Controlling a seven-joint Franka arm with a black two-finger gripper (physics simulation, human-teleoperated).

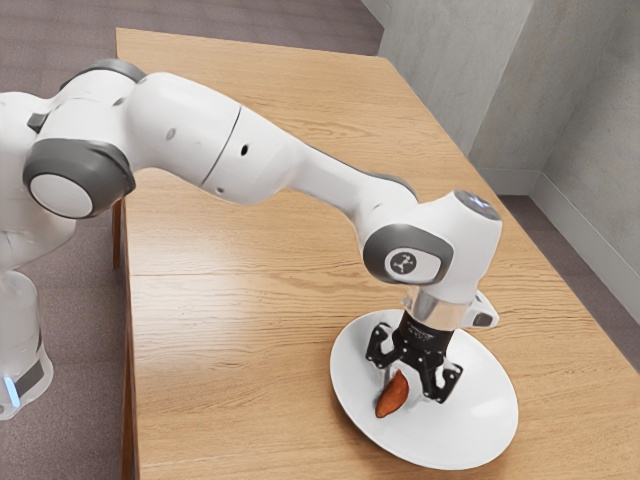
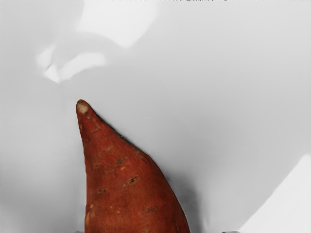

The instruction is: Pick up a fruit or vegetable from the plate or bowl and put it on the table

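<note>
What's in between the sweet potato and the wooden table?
A white plate is between them. In the exterior view, it sits on the wooden table, underneath the sweet potato.

Arm (image 1: 210, 140) extd & bent, grpr (image 1: 410, 380) pointing down w/ fingers (image 1: 445, 383) spread.

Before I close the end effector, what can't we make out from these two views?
- Sweet potato, one end: cut off by the wrist view's lower edge.
- Sweet potato's underside: hidden by its own body, both views.
- Plate, part of the rim: behind the end effector and wrist, exterior view.
- Arm's shoulder: partly cut off by the exterior view's left edge.
</note>
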